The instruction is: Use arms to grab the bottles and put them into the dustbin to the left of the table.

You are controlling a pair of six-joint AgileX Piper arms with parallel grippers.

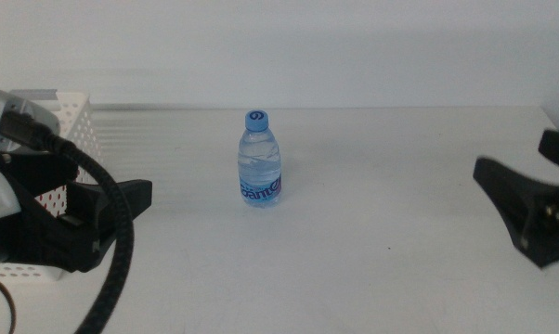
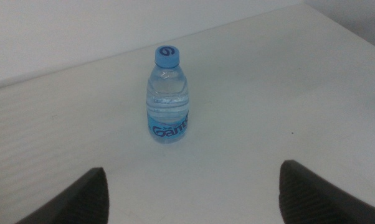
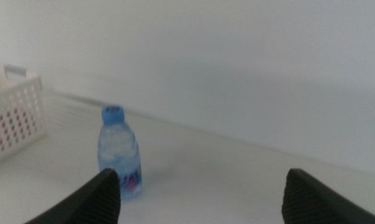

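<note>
Bottle status: small clear blue-capped water bottle (image 1: 259, 159) stands upright mid-bench, untouched. Left gripper (image 2: 194, 196) faces it, fingers released wide to straddle it. Right gripper (image 1: 530, 209) moves at right, fingers spread, empty. White perforated plastic dustbin (image 1: 68, 121) sits behind left arm.

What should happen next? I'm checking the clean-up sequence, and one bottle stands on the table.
Probably ease the left end effector forward toward the water bottle: it stands upright and untouched, centred ahead of the open jaws, with the dustbin on that arm's side.
</note>
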